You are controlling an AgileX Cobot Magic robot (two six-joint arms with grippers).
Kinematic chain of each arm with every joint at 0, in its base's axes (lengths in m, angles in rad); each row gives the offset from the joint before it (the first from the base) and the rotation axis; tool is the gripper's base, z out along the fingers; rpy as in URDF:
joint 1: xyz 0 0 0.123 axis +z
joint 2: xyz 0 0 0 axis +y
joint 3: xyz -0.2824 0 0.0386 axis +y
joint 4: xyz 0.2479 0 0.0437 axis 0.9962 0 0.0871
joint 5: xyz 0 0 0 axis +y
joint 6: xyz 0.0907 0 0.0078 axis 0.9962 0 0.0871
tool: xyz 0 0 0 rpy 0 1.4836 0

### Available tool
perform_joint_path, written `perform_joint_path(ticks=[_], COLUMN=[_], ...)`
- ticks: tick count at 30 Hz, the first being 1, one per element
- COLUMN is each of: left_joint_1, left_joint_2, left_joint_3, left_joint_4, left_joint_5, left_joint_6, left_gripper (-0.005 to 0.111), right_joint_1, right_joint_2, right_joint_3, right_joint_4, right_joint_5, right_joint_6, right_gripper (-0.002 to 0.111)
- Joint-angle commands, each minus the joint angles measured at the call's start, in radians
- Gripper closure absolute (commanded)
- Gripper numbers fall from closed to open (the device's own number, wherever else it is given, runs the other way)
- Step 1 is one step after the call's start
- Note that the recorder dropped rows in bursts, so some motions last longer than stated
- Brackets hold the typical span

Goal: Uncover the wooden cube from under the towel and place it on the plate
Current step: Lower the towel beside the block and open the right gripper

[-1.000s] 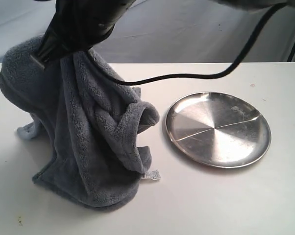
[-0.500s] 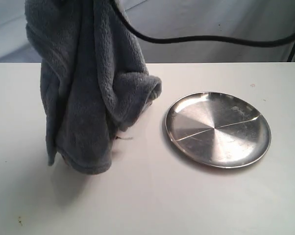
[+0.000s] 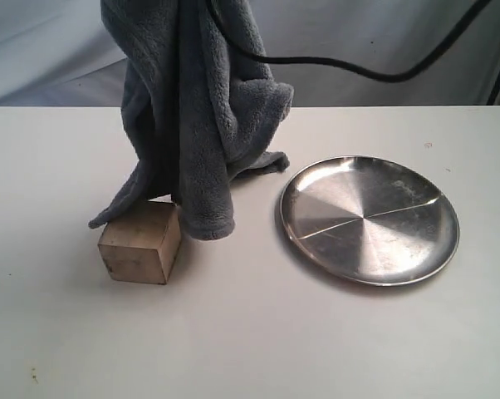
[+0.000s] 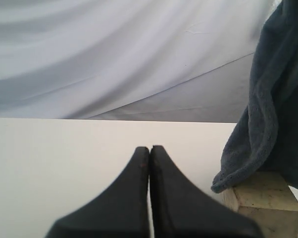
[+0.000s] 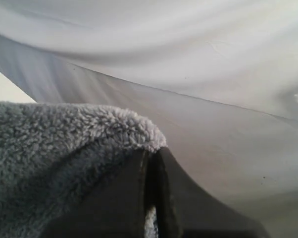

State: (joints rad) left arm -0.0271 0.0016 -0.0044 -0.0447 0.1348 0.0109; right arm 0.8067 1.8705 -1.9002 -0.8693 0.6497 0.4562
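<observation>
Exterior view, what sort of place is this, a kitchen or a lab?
Likely a robot test bench, not a kitchen: a plain white table, a pale draped backdrop, and a black cable trailing above the towel, wooden cube and plate.

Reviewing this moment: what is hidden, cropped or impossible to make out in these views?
- Exterior view: top of the towel and whatever grips it, cut off by the upper edge.
- Exterior view: rear top edge of the wooden cube, behind the towel's hanging hem.
- Left wrist view: the wooden cube's lower part, cropped by the frame; plate not shown.
- Right wrist view: wooden cube and plate unseen; towel crowds the right gripper.
</observation>
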Motion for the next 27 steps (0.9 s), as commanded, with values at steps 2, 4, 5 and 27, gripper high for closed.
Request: perform_joint_path(ticks=[2, 4, 5, 27], left_joint_1=[-0.001, -0.001, -0.001, -0.001], left_joint_2=[-0.002, -0.002, -0.002, -0.002], left_joint_3=[0.004, 0.004, 0.004, 0.004], left_joint_4=[0.001, 0.001, 0.001, 0.001], left_joint_5=[-0.002, -0.002, -0.002, -0.002], left_joint_6=[-0.001, -0.001, -0.001, -0.001], left_gripper=[0.105, 0.105, 0.105, 0.105], right_joint_1=[-0.029, -0.029, -0.030, -0.100], right_joint_2=[0.089, 0.128, 0.144, 0.368], right_joint_3=[0.003, 0.003, 0.003, 0.002], right_joint_4=[0.050, 0.050, 0.050, 0.421], right_joint_5=[-0.100, -0.107, -0.107, -0.067], right_joint_6=[0.042, 0.042, 0.042, -0.234], right_gripper=[0.108, 0.108, 0.108, 0.058])
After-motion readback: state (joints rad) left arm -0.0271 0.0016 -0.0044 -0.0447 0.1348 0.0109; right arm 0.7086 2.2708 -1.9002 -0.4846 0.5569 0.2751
